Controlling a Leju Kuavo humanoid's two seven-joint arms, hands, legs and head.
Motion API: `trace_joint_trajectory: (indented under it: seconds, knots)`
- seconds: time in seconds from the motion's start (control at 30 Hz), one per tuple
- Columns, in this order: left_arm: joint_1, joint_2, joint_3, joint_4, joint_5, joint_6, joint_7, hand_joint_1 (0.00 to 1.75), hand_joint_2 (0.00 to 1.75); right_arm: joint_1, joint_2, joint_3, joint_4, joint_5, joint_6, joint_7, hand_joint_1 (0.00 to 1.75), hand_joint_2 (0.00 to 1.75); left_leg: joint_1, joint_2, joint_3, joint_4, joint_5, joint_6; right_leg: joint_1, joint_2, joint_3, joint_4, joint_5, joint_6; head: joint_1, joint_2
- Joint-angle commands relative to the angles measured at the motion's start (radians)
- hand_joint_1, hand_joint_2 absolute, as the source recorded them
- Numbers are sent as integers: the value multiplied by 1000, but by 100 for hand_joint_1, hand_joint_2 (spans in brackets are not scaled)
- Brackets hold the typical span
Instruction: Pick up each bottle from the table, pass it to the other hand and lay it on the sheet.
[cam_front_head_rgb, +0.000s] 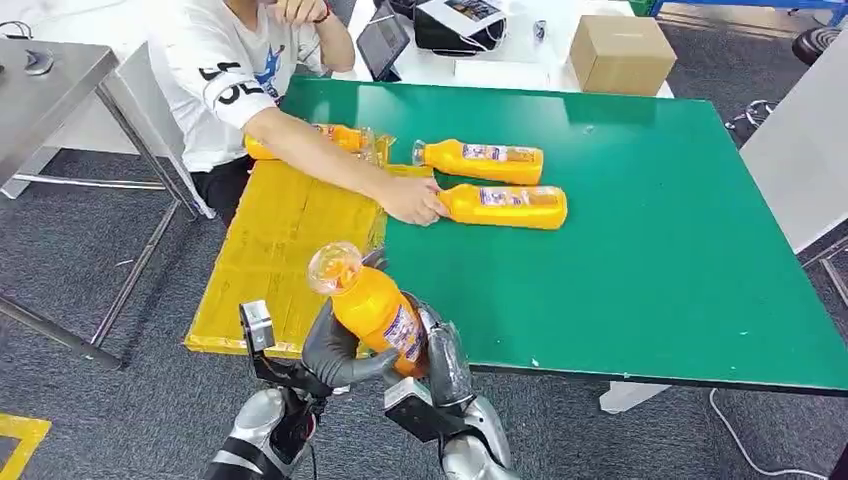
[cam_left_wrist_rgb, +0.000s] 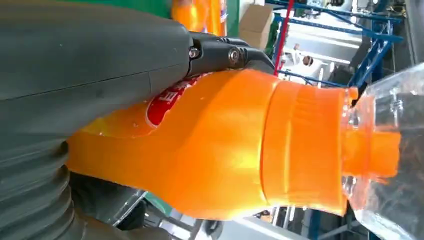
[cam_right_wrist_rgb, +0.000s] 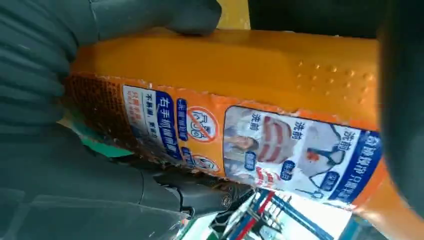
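Note:
An orange bottle (cam_front_head_rgb: 375, 305) with a clear cap stands tilted in the air over the table's front edge, between my two hands. My left hand (cam_front_head_rgb: 335, 350) is open around its lower body from the left, thumb and dark fingers (cam_left_wrist_rgb: 225, 52) lying across the bottle (cam_left_wrist_rgb: 215, 150). My right hand (cam_front_head_rgb: 445, 360) grips the same bottle (cam_right_wrist_rgb: 240, 85) from the right, on its label side. The yellow sheet (cam_front_head_rgb: 270, 250) lies left of the green table (cam_front_head_rgb: 650, 250). Two more orange bottles (cam_front_head_rgb: 480, 161) (cam_front_head_rgb: 505, 207) lie on the green table. Another bottle (cam_front_head_rgb: 340, 137) lies on the sheet's far end.
A person sits at the table's far left, arm stretched over the sheet, with a hand (cam_front_head_rgb: 412, 200) at the neck of the nearer lying bottle. A cardboard box (cam_front_head_rgb: 620, 52) and a tablet (cam_front_head_rgb: 383, 42) stand behind. A grey metal table (cam_front_head_rgb: 50, 90) is on the left.

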Motion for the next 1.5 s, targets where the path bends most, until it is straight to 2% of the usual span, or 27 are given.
trace_joint_trajectory:
  seconds: [0.03, 0.43, 0.47, 0.5, 0.83, 0.9, 1.0, 1.03, 1.07, 1.3, 1.5]
  knots:
    - [-44, 32, -55, 76, 9, -16, 14, 0, 175, -56, 14, 104, 186, 21, 34, 0, 175, 175, 1, -1, 5, -1, -1, -2, 1, 1, 5, -1, -1, -2, 0, 0]
    - [-40, 34, -61, 60, -51, 21, -24, 3, 175, -64, 40, 120, 256, 19, 58, 0, 175, 175, 1, -1, 5, -1, -2, -2, 1, 1, 5, -1, -2, -2, 0, 0]
    - [-39, 32, -60, 59, -50, 21, -25, 164, 175, -64, 40, 119, 258, 17, 61, 0, 175, 175, 1, -1, 2, 0, -1, -1, 1, 0, 2, -1, -1, -1, 0, 0]
    - [-34, 28, -54, 51, -45, 17, -28, 175, 175, -67, 43, 116, 270, 22, 67, 0, 175, 175, 1, -1, 4, 0, -2, -2, 1, 0, 4, -1, -2, -2, 0, 0]
    - [-6, 24, -46, 7, -16, -19, -21, 175, 175, -64, 47, 70, 257, 36, 63, 0, 175, 175, 1, -2, 4, 0, -2, -2, 1, 0, 4, -1, -2, -2, 0, 0]
    - [-1, 25, -48, -1, -17, -21, -21, 175, 175, -62, 49, 56, 243, 41, 53, 0, 168, 175, 2, -1, 5, 0, -2, -2, 2, 0, 5, -1, -2, -2, 0, 0]
    - [4, 25, -49, -13, -17, -16, -21, 175, 175, -65, 51, 41, 230, 36, 51, 1, 171, 175, 1, -1, 3, 1, -2, -2, 1, 0, 3, 0, -2, -2, 0, 0]
    - [7, 24, -47, -19, -17, -13, -21, 175, 175, -64, 55, 30, 224, 28, 59, 0, 136, 175, 1, -1, 2, 0, -1, -1, 1, 0, 2, 0, -2, -2, 0, 0]
    - [11, 23, -42, -24, -17, -3, -21, 175, 175, -60, 60, 12, 216, 17, 67, 0, 0, 0, 1, -1, 1, 0, -1, -1, 1, 0, 1, 0, -1, -1, 0, 0]
    - [24, 19, -14, -47, -45, 51, -30, 175, 175, -37, 59, -33, 134, -39, 141, 5, 0, 0, 1, 0, 3, 0, -2, -2, 1, 1, 2, 0, -1, -2, 0, 0]
    - [22, 4, 56, -99, -187, 230, -100, 175, 175, 12, 34, -59, -42, -71, 177, 9, 0, 0, 1, -1, 2, 0, -2, -2, 1, 0, 3, 0, -2, -2, 0, 0]
